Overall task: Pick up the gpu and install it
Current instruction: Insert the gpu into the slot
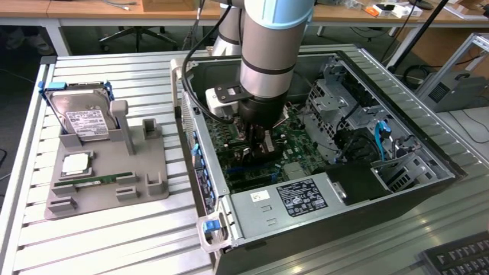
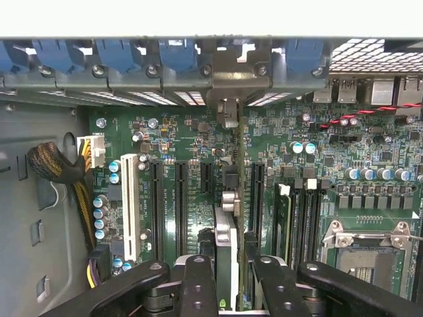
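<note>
Nearest in the exterior view, at five o'clock, a keyboard (image 1: 461,258) is cut off at the corner. The open case (image 1: 397,189) lies on the slatted bench (image 1: 114,240), its power supply (image 1: 302,197) at the near end. At nine o'clock from the case sits a grey tray (image 1: 149,183) with a RAM stick (image 1: 99,182), a CPU (image 1: 77,164) and, beyond them, a hard drive (image 1: 84,119) standing upright. The arm (image 1: 267,69) comes down into the middle of the case from twelve o'clock, and its own bulk hides what the jaws carry.

The wrist view supplies that. The black fingers (image 2: 198,281) are drawn narrow around the gpu (image 2: 225,228), seen edge-on as a thin upright strip between them. The card runs over the motherboard (image 2: 317,172) in line with the dark slots (image 2: 180,205), its far end reaching a silver bracket piece (image 2: 227,112) at the rear wall below the blue clips (image 2: 119,56). It looks to be in a slot, though whether it is fully seated cannot be told. An empty CPU socket (image 2: 367,247) sits beside it.
</note>
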### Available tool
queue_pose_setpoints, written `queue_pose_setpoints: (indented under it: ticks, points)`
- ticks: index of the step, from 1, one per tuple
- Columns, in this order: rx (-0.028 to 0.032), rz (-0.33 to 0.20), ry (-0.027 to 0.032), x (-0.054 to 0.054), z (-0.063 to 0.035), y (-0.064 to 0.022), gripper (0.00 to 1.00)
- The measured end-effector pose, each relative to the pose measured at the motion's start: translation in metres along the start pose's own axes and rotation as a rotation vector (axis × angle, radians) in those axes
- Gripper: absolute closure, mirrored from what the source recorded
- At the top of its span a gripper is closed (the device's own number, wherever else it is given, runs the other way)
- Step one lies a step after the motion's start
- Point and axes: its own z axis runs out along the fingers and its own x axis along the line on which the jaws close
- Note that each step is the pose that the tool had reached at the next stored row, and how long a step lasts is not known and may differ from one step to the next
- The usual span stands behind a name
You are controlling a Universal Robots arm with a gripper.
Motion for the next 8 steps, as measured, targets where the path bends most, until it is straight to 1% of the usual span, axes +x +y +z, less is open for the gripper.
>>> queue_pose_setpoints:
  ticks: [8]
  points:
    - [0.0001,0.0,-0.0002,-0.0002,0.0014,0.0001,0.73]
